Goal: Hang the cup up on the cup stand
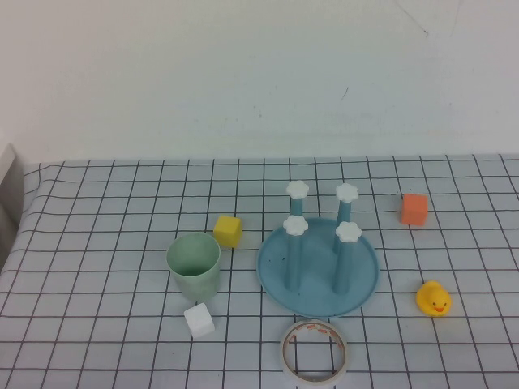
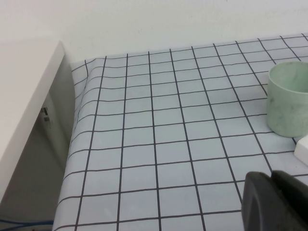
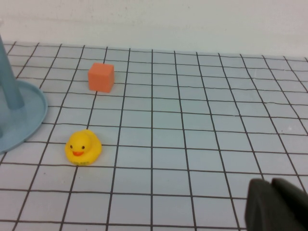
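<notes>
**poster1:** Zero progress on the hang so far, as far as I can judge. The cup (image 1: 194, 265) sits upright, mouth up, on the counter (image 1: 97, 243), just left of the cup stand (image 1: 318, 267) and not touching it. All four pegs are bare. A yellow block (image 1: 228, 230) sits just beyond the cup and a white block (image 1: 199, 321) right up against its near side.

**poster2:** Where are the arms?

**poster1:** Neither shows in the high view. The left gripper (image 2: 275, 199) is clenched with nothing in it, hanging well above the counter to the near left of the cup. The right gripper (image 3: 274, 204) is also clenched and empty, out on the right side, with the duck (image 3: 83, 147) and orange block (image 3: 101, 76) between it and the stand.

**poster2:** So it's the reach step?

**poster1:** I'd say so. The left arm is closest. It'd need to open up, grab the cup by the wall without shoving that white block, then flip it mouth-down over a peg. The tape ring (image 1: 315, 350) near the stand looks out of the way.
</notes>
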